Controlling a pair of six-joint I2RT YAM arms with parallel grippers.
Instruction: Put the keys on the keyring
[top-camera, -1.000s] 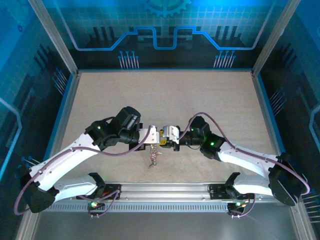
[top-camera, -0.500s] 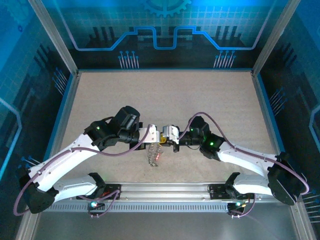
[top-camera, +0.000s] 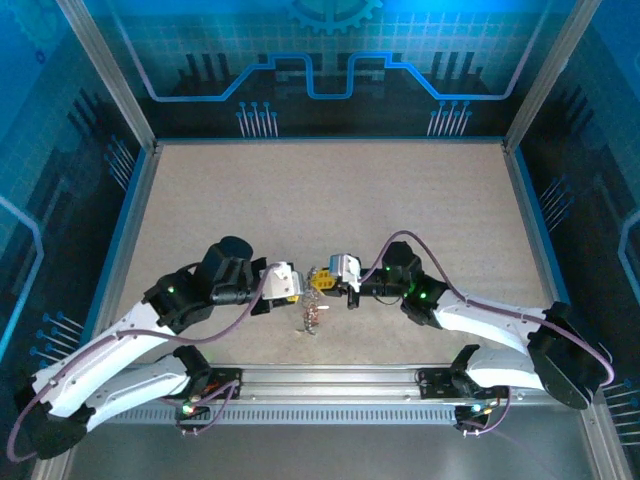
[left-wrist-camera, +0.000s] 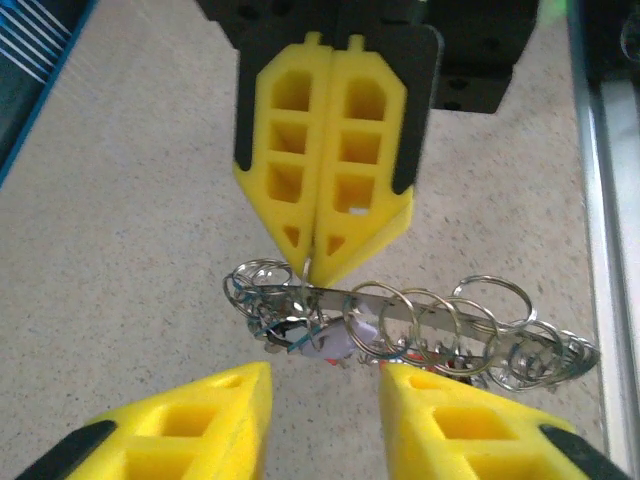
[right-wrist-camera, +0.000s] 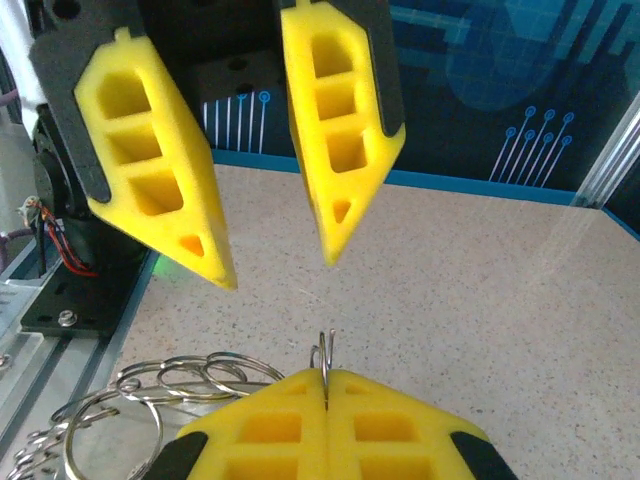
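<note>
Near the front rail, the keys hang in a bunch over the table — many rings strung along a thin metal strip. Just above, the right gripper is pressed together, pinching the bunch at its top. Facing it, the left gripper is spread — fingers clear of the bunch, holding nothing.

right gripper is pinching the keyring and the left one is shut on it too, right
Not quite. The left gripper is open, its fingers spread apart and not gripping the keyring; the right wrist view shows this. The right gripper is indeed pinching it.
</note>
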